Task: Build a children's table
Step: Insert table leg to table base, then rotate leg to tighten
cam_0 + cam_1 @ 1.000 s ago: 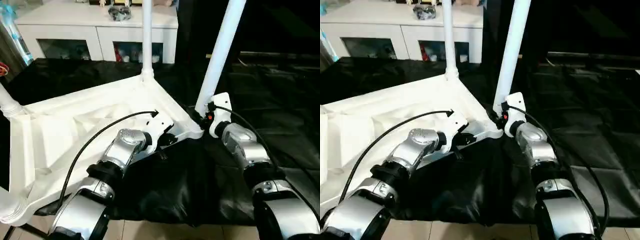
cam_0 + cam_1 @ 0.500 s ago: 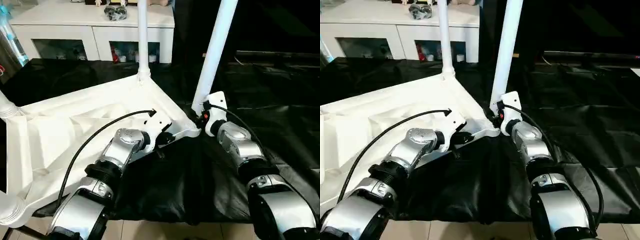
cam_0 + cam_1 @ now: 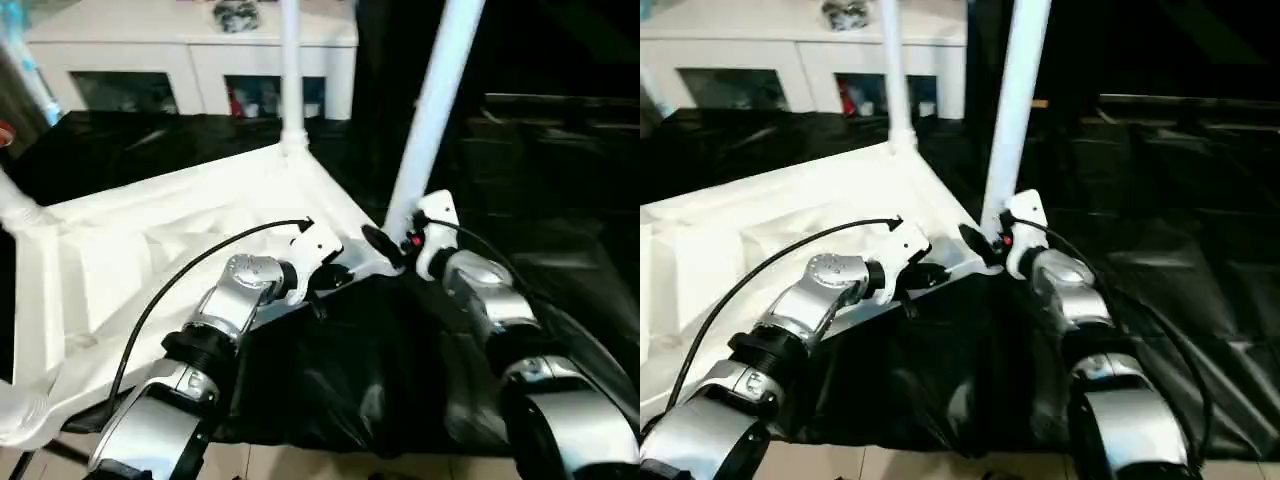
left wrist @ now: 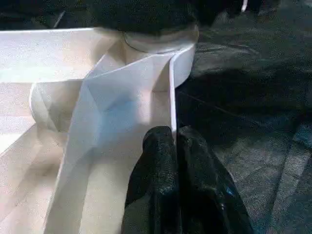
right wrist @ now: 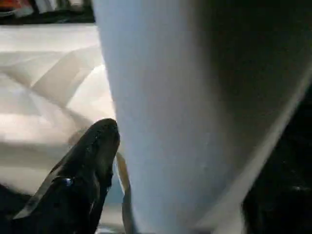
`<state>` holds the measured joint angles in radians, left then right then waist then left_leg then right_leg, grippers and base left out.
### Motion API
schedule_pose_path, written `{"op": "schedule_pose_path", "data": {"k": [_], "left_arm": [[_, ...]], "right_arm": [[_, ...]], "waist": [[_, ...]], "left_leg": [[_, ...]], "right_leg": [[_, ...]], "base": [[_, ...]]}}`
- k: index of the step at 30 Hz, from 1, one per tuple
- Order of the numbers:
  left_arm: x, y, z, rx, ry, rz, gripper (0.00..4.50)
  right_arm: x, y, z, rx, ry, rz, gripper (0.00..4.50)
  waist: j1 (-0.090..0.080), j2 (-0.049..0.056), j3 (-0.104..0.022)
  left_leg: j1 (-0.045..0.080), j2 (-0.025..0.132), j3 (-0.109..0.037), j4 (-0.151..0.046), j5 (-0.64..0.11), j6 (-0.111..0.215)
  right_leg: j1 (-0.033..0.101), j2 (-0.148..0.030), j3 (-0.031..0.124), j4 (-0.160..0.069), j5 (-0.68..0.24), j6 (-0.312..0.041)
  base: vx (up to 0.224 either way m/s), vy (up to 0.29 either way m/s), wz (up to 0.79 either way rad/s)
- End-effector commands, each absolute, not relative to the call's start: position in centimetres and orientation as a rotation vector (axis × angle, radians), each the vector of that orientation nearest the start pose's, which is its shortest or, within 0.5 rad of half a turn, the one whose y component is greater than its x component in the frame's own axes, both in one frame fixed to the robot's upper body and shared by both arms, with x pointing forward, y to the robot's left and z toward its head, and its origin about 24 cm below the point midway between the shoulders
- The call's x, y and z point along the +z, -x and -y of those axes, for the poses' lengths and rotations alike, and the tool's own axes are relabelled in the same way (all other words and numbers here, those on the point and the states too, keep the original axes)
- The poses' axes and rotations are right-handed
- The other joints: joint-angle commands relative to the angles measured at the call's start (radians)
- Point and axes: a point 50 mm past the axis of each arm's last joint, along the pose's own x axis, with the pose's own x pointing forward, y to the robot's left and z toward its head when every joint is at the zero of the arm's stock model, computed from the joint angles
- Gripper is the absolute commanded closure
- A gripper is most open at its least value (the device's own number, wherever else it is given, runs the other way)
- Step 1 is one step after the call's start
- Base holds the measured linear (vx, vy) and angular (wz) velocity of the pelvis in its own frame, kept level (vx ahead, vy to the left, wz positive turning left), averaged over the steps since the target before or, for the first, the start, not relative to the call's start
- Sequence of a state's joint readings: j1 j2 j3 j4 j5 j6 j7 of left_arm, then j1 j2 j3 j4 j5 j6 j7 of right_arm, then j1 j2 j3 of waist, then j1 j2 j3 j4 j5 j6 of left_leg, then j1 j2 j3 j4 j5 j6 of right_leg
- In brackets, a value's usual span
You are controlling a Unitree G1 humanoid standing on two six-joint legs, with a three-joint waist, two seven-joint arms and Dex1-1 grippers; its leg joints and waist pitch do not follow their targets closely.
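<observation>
Now, table top (image 3: 170, 250): white, lying upside down on the black cloth (image 3: 380, 370), ribbed underside facing up, and everything below is placed from it.
Far-corner leg (image 3: 291, 70): standing upright in the socket at the table top's far corner, in front of the white cabinet (image 3: 190, 60).
Near-right leg (image 3: 435, 100): rising from the socket at the table top's corner nearest the right arm, leaning a little away from the table top.
Left-edge legs: one leg base (image 3: 18, 205) shows at the table top's far-left corner, another (image 3: 20, 410) at its near-left corner, both cut off by the frame.
Left tool (image 4: 174, 141): both black fingers pressed tight together, pinching the thin rim wall of the table top just short of the near-right corner socket (image 4: 165, 53).
Right tool (image 3: 385, 245): at the base of the near-right leg, jaws spread; one black finger (image 5: 92, 161) sits on the table-top side of that leg, just beside it, and I cannot tell if it touches.
Black cloth: spread under the table top and reaching well past it on the right-arm side.
White cabinet: beyond the table top's far edge, glass-fronted compartments with small items inside, too blurred to name.
</observation>
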<state>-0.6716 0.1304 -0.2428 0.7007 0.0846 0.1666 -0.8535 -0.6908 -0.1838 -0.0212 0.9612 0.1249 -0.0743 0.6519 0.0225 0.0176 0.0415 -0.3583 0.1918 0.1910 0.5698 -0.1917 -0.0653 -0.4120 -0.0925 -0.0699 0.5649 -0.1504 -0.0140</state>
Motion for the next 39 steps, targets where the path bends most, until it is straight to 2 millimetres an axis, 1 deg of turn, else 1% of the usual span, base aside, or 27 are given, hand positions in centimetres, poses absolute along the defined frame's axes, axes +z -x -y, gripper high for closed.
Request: {"op": "schedule_pose_path", "data": {"k": [1, 2, 3, 4, 5, 7, 8, 9, 10, 11, 14, 16, 17, 19, 20, 23, 25, 27, 28, 31, 32, 33, 35, 36, 37, 38, 39], "left_arm": [[6.5, -33.2, -6.1, -1.186, -0.302, -0.246, 4.50], [6.5, -33.2, -6.1, -1.190, -0.303, -0.247, 4.50], [6.4, -33.1, -6.2, -1.201, -0.306, -0.249, 4.50], [6.3, -33.0, -6.4, -1.219, -0.300, -0.255, 4.50], [6.2, -32.9, -6.6, -1.242, -0.308, -0.254, 4.50], [6.1, -32.6, -6.9, -1.277, -0.312, -0.256, 4.50], [6.1, -32.5, -7.0, -1.288, -0.311, -0.259, 4.50], [6.0, -32.3, -7.1, -1.315, -0.301, -0.260, 4.50], [6.0, -32.3, -7.1, -1.315, -0.301, -0.260, 4.50], [6.0, -32.2, -7.3, -1.339, -0.296, -0.262, 4.50], [5.8, -31.6, -7.6, -1.412, -0.305, -0.265, 4.50], [5.7, -31.5, -7.8, -1.433, -0.320, -0.274, 4.50], [5.6, -31.4, -7.9, -1.446, -0.330, -0.281, 4.50], [5.5, -31.3, -8.1, -1.463, -0.349, -0.294, 4.50], [5.3, -31.2, -8.4, -1.484, -0.376, -0.316, 4.50], [5.1, -31.1, -8.8, -1.510, -0.415, -0.344, 4.50], [5.1, -31.2, -9.0, -1.514, -0.438, -0.355, 4.50], [5.0, -31.3, -9.2, -1.510, -0.471, -0.363, 4.50], [5.0, -31.4, -9.4, -1.506, -0.494, -0.370, 4.50], [4.9, -31.5, -9.6, -1.507, -0.513, -0.376, 4.50], [4.9, -31.4, -9.8, -1.520, -0.511, -0.379, 4.50], [4.9, -31.4, -9.8, -1.522, -0.511, -0.379, 4.50], [4.8, -31.2, -10.0, -1.533, -0.505, -0.387, 4.50], [4.8, -31.2, -10.0, -1.533, -0.505, -0.387, 4.50], [4.7, -31.2, -10.1, -1.532, -0.504, -0.391, 4.50], [4.7, -31.2, -10.1, -1.532, -0.504, -0.391, 4.50], [4.7, -31.1, -10.2, -1.533, -0.502, -0.394, 4.50]], "right_arm": [[3.8, -34.6, 13.1, 0.796, 0.035, -0.251, 0.67], [3.8, -34.6, 13.2, 0.805, 0.040, -0.252, 0.67], [3.8, -34.4, 13.3, 0.825, 0.054, -0.257, 0.67], [3.6, -34.0, 13.6, 0.864, 0.073, -0.269, 0.67], [3.5, -33.6, 14.1, 0.904, 0.093, -0.283, 0.67], [3.3, -32.9, 14.7, 0.954, 0.109, -0.300, 0.67], [3.3, -32.7, 14.9, 0.968, 0.111, -0.303, 0.67], [3.4, -32.4, 15.2, 0.988, 0.109, -0.305, 0.67], [3.4, -32.4, 15.2, 0.988, 0.109, -0.305, 0.67], [3.5, -32.1, 15.5, 1.007, 0.112, -0.303, 0.67], [3.7, -31.4, 16.1, 1.053, 0.119, -0.302, 0.67], [3.7, -31.1, 16.3, 1.077, 0.125, -0.309, 0.67], [3.6, -30.8, 16.4, 1.094, 0.129, -0.315, 0.67], [3.6, -30.4, 16.5, 1.124, 0.139, -0.327, 0.67], [3.5, -29.9, 16.6, 1.160, 0.150, -0.347, 0.67], [3.5, -29.2, 16.8, 1.204, 0.168, -0.374, 0.67], [3.5, -29.0, 16.9, 1.218, 0.179, -0.386, 0.67], [3.5, -28.9, 16.9, 1.223, 0.186, -0.393, 0.67], [3.5, -28.8, 17.0, 1.224, 0.190, -0.397, 0.93], [3.6, -28.7, 16.9, 1.232, 0.191, -0.403, 1.03], [3.6, -28.5, 16.9, 1.244, 0.185, -0.408, 1.15], [3.6, -28.5, 16.9, 1.245, 0.185, -0.408, 1.41], [3.6, -28.3, 16.8, 1.262, 0.176, -0.417, 1.47], [3.6, -28.3, 16.8, 1.262, 0.176, -0.417, 1.47], [3.6, -28.3, 16.7, 1.267, 0.173, -0.421, 1.63], [3.6, -28.3, 16.7, 1.267, 0.173, -0.421, 1.63], [3.5, -28.2, 16.7, 1.272, 0.170, -0.425, 1.67]], "waist": [[0.008, -0.010, -0.061], [0.014, -0.015, -0.063], [0.018, -0.013, -0.064], [0.019, -0.012, -0.068], [0.024, -0.011, -0.068], [0.034, -0.012, -0.068], [0.038, -0.012, -0.067], [0.040, -0.011, -0.065], [0.044, -0.011, -0.064], [0.043, -0.010, -0.062], [0.045, -0.010, -0.058], [0.046, -0.008, -0.059], [0.046, -0.007, -0.059], [0.046, -0.007, -0.058], [0.049, -0.006, -0.060], [0.051, -0.007, -0.060], [0.055, -0.008, -0.060], [0.058, -0.005, -0.059], [0.061, -0.004, -0.058], [0.064, -0.006, -0.060], [0.065, -0.007, -0.060], [0.066, -0.006, -0.060], [0.066, -0.009, -0.061], [0.066, -0.008, -0.061], [0.066, -0.012, -0.062], [0.067, -0.010, -0.062], [0.066, -0.015, -0.062]], "left_leg": [[0.000, 0.037, -0.008, -0.062, -0.218, 0.101], [-0.005, 0.034, -0.006, -0.057, -0.175, 0.118], [-0.004, 0.035, -0.006, -0.055, -0.156, 0.126], [-0.008, 0.035, -0.004, -0.050, -0.120, 0.141], [-0.007, 0.036, -0.001, -0.046, -0.094, 0.157], [-0.008, 0.036, 0.002, -0.041, -0.072, 0.178], [-0.009, 0.037, 0.002, -0.041, -0.077, 0.181], [-0.008, 0.038, 0.002, -0.042, -0.087, 0.178], [-0.006, 0.039, 0.002, -0.044, -0.103, 0.166], [-0.004, 0.041, 0.002, -0.048, -0.129, 0.148], [0.000, 0.042, 0.002, -0.053, -0.182, 0.116], [0.005, 0.043, 0.002, -0.053, -0.200, 0.102], [0.005, 0.044, 0.002, -0.054, -0.194, 0.098], [0.000, 0.043, 0.001, -0.054, -0.187, 0.098], [0.005, 0.044, 0.001, -0.053, -0.186, 0.099], [0.001, 0.044, 0.001, -0.053, -0.177, 0.102], [0.001, 0.043, 0.000, -0.053, -0.179, 0.096], [0.004, 0.044, 0.000, -0.053, -0.190, 0.090], [0.004, 0.044, -0.001, -0.054, -0.195, 0.085], [0.006, 0.044, -0.001, -0.054, -0.195, 0.074], [0.005, 0.043, 0.000, -0.053, -0.190, 0.075], [0.005, 0.044, -0.001, -0.053, -0.189, 0.074], [0.003, 0.043, -0.001, -0.053, -0.179, 0.077], [0.003, 0.043, -0.001, -0.052, -0.177, 0.078], [0.003, 0.043, -0.001, -0.051, -0.168, 0.081], [0.002, 0.043, -0.001, -0.051, -0.166, 0.082], [0.001, 0.043, 0.000, -0.050, -0.163, 0.084]], "right_leg": [[0.051, -0.054, 0.037, -0.058, -0.256, -0.240], [0.054, -0.051, 0.037, -0.049, -0.196, -0.246], [0.054, -0.051, 0.038, -0.045, -0.167, -0.254], [0.056, -0.049, 0.037, -0.034, -0.104, -0.275], [0.055, -0.047, 0.036, -0.030, -0.059, -0.286], [0.058, -0.047, 0.035, -0.023, -0.017, -0.294], [0.058, -0.048, 0.034, -0.025, -0.034, -0.289], [0.057, -0.049, 0.034, -0.028, -0.058, -0.285], [0.057, -0.048, 0.034, -0.032, -0.096, -0.276], [0.054, -0.048, 0.034, -0.037, -0.141, -0.269], [0.053, -0.046, 0.035, -0.044, -0.209, -0.249], [0.050, -0.047, 0.037, -0.047, -0.229, -0.243], [0.049, -0.047, 0.037, -0.045, -0.216, -0.246], [0.053, -0.046, 0.036, -0.044, -0.214, -0.242], [0.052, -0.046, 0.036, -0.043, -0.204, -0.242], [0.053, -0.047, 0.037, -0.042, -0.193, -0.243], [0.053, -0.049, 0.037, -0.042, -0.211, -0.237], [0.052, -0.048, 0.037, -0.046, -0.231, -0.227], [0.051, -0.048, 0.037, -0.047, -0.239, -0.222], [0.051, -0.049, 0.037, -0.045, -0.232, -0.222], [0.053, -0.049, 0.037, -0.044, -0.226, -0.225], [0.053, -0.049, 0.037, -0.042, -0.221, -0.227], [0.054, -0.050, 0.037, -0.040, -0.211, -0.227], [0.055, -0.050, 0.037, -0.040, -0.210, -0.228], [0.055, -0.049, 0.037, -0.038, -0.201, -0.230], [0.055, -0.050, 0.037, -0.037, -0.200, -0.232], [0.055, -0.050, 0.037, -0.037, -0.200, -0.231]], "base": [[0.000, 0.000, 0.00], [0.000, 0.000, 0.00], [0.000, 0.000, 0.00], [0.000, 0.000, 0.00], [0.000, 0.000, 0.00], [0.000, 0.000, 0.00], [0.000, 0.000, 0.00], [0.000, 0.000, 0.00], [0.000, 0.000, 0.00], [0.000, 0.000, 0.00], [0.000, 0.000, 0.00], [0.000, 0.000, 0.00], [0.000, 0.000, 0.00], [0.000, 0.000, 0.00], [0.000, 0.000, 0.00], [0.000, 0.000, 0.00], [0.000, 0.000, 0.00], [0.000, 0.000, 0.00], [0.000, 0.000, 0.00], [0.000, 0.000, 0.00], [0.000, 0.000, 0.00], [0.000, 0.000, 0.00], [0.000, 0.000, 0.00], [0.000, 0.000, 0.00], [0.000, 0.000, 0.00], [0.000, 0.000, 0.00], [0.000, 0.000, 0.00]]}}
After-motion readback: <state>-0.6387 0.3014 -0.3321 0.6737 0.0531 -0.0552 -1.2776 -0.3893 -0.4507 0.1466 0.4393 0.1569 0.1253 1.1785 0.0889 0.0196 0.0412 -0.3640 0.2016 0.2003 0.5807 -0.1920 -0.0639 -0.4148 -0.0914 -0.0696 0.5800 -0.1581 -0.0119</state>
